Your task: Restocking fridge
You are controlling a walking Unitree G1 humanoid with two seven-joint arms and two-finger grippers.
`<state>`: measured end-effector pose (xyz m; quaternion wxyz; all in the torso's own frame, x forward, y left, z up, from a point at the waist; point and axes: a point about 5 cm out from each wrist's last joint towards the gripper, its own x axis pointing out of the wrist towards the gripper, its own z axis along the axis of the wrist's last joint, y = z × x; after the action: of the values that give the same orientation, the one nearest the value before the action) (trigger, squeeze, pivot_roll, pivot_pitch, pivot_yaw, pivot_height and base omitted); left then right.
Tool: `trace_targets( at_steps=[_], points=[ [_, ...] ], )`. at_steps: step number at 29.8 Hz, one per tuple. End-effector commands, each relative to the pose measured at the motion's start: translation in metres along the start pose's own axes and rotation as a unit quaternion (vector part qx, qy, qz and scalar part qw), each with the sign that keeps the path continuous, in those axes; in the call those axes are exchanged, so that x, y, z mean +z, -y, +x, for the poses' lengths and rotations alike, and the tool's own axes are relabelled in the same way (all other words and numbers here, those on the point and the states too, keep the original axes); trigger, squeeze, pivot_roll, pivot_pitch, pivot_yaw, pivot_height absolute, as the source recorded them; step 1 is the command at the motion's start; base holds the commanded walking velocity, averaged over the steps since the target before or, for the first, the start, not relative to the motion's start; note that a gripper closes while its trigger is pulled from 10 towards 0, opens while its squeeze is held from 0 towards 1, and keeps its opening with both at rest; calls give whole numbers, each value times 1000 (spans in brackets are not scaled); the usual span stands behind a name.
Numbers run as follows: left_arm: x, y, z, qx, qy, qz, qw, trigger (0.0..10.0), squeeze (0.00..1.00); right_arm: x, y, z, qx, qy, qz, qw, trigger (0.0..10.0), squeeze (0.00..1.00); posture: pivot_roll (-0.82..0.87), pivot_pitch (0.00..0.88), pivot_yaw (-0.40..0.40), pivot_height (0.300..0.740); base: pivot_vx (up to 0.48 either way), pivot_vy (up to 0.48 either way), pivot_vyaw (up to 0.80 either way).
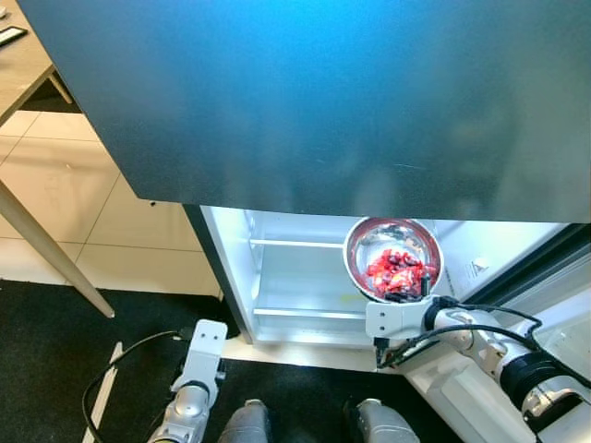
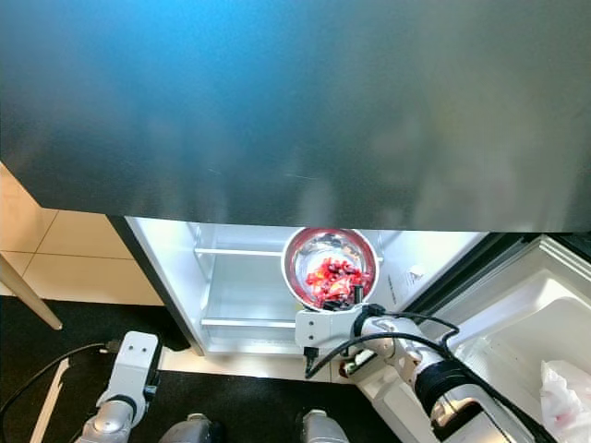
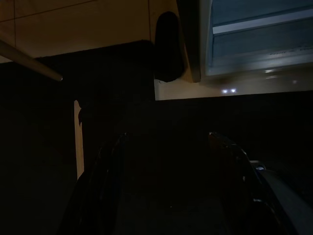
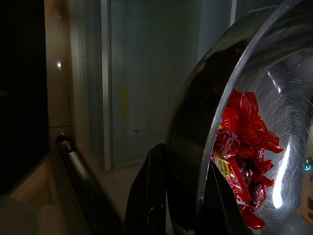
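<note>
A round steel bowl (image 1: 392, 258) holds several red-wrapped sweets (image 1: 399, 273). My right gripper (image 1: 406, 297) is shut on the bowl's near rim and holds it in front of the open fridge (image 1: 295, 277). In the right wrist view one black finger (image 4: 149, 196) lies outside the bowl wall (image 4: 200, 147), the other inside by the sweets (image 4: 242, 147). The lit fridge interior has a glass shelf (image 1: 295, 245) and a bare floor beneath it. My left arm (image 1: 196, 378) hangs low at the left over the dark mat.
A large dark panel (image 1: 323, 101) spans the upper picture above the fridge opening. The fridge door (image 2: 517, 341) stands open at the right, with a white bag (image 2: 565, 392) in its rack. A wooden table leg (image 1: 46, 245) stands at the left on the dark mat.
</note>
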<state>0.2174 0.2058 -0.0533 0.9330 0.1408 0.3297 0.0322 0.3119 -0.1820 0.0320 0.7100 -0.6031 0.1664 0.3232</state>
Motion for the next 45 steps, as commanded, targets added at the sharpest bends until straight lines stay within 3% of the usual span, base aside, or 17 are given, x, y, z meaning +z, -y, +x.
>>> trace_targets(
  at_steps=[1, 45],
  points=[
    [-8, 2, -2, -4, -17, -1, 1000, 10000, 0, -1, 3, -1, -12, 4, 12, 1000, 10000, 0, -35, 173, -34, 725, 0, 0, 0],
    [-9, 2, -3, -4, -17, -1, 1000, 10000, 0, -1, 2, 0, -11, 6, 12, 1000, 10000, 0, -36, 174, -36, 725, 0, 0, 0]
  ],
)
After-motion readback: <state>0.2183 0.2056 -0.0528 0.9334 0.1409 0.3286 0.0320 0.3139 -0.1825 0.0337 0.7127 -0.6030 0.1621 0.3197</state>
